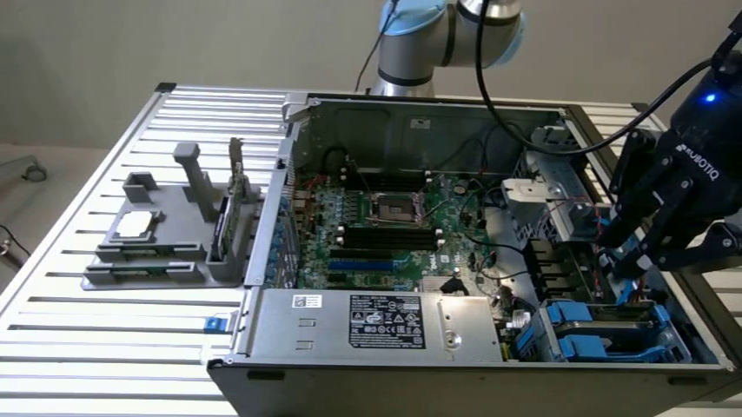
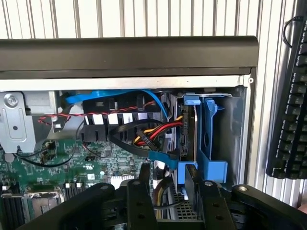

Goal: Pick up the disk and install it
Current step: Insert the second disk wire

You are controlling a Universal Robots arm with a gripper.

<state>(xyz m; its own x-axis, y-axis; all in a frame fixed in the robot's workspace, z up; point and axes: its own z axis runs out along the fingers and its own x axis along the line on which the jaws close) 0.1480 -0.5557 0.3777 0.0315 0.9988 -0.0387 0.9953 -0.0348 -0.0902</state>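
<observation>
gripper (image 2: 167, 184): I'm holding fingers spread, gripping nothing
disk (image 2: 188, 129): sitting edge-on in bay, just ahead of my fingertips

"ROBOTIQ" in white caps runs along the black robot gripper (image 1: 635, 252) body, exterior view, over the open PC case's (image 1: 406, 382) exterior-view-right side; large silver metal power-supply box (image 1: 377, 326) at the case's near edge carries a black label w/ white print (image 1: 387, 321), too small to read; a small white sticker (image 1: 305, 301) at that box's exterior-view-left corner, illegible; green motherboard (image 1: 394, 234) has white markings, not readable in either view.
</observation>
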